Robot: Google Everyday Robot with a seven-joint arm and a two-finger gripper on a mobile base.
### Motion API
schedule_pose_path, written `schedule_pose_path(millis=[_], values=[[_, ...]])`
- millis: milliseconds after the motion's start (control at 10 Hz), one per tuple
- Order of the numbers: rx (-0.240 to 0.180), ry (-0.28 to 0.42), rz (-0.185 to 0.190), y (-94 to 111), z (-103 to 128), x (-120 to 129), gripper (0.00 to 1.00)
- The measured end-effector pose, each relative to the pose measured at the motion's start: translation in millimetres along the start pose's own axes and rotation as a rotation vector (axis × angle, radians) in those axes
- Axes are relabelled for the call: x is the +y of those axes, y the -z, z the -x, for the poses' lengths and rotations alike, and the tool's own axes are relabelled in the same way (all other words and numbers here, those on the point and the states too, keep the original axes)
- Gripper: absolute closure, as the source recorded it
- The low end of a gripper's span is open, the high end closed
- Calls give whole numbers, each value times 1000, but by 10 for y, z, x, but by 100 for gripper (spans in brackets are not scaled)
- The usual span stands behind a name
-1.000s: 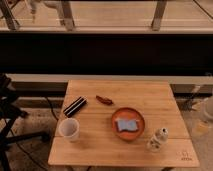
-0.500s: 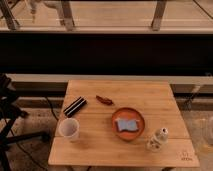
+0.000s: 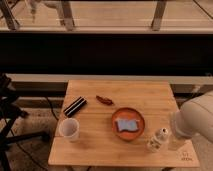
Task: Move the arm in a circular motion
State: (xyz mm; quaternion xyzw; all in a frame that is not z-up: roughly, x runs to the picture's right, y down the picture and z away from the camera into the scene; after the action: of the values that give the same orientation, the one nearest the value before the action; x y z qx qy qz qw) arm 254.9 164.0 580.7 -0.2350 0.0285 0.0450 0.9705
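Note:
The arm (image 3: 198, 120) is a thick cream-white rounded segment coming in from the right edge of the camera view. It hangs over the right end of the wooden table (image 3: 145, 95), just right of a small pale bottle (image 3: 157, 140). Only this bulky segment and the gripper show. The gripper is in view; it lies at the end of the segment, just right of the bottle.
On the table are a white cup (image 3: 69, 130), a black rectangular bar (image 3: 75, 106), a small red item (image 3: 105, 100) and an orange plate (image 3: 118, 114) holding a blue sponge (image 3: 126, 124). A black stand (image 3: 7, 115) is at the left. A dark ledge and railing run behind.
The arm has swung in from the right edge. One second ago only a sliver showed; now a large segment reaches over the table's right end near the bottle.

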Motion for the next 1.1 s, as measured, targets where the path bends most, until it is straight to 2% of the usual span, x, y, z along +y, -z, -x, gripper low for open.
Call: schedule_pose_path(millis=[200,500,800,1100], values=[[-27,90,19,53,453,-90,20],[-57,220,48,57,945,-376,20],[-33,304,59,-88,1192,-854,20],[-37,333,35,-267,1289,-1413,20]])
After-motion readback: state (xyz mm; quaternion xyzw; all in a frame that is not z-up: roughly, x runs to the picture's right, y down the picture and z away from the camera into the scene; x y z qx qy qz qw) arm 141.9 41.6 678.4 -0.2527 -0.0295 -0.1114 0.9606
